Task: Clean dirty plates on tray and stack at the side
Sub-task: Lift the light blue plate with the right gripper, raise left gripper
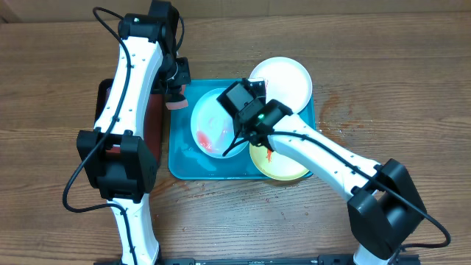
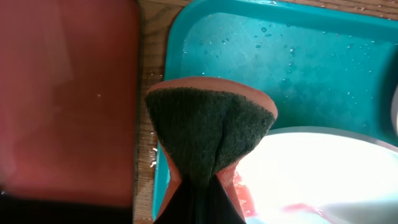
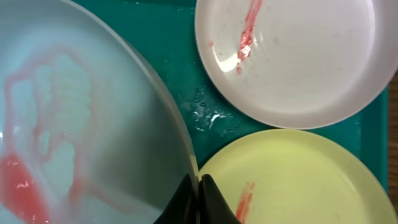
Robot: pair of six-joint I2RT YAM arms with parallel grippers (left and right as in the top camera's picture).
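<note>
Nearest the arm bases, the yellow-green plate (image 1: 283,168) lay in the near right corner of the turquoise tray (image 1: 184,168), a short red streak on it. Just beyond, the right gripper (image 3: 199,183) was pinched tight on the rim of the light blue plate (image 1: 212,121), which was held up above the middle of the tray with a big red-orange smear across it. That edge was raised off the tray. Further on, the left gripper (image 2: 199,186) was clamped on a sponge (image 2: 208,130), green scouring face outward. The sponge hung over the tray's left rim, just beside the blue plate and clear of the smear, with the dark red tray (image 2: 62,93) alongside. Farthest off, the white plate (image 1: 288,79) sat on the far right corner, streaked red.

To my eye the blue plate was being steadied for scrubbing. The next move called for bringing the plate up to the sponge while the left grip kept firm.
</note>
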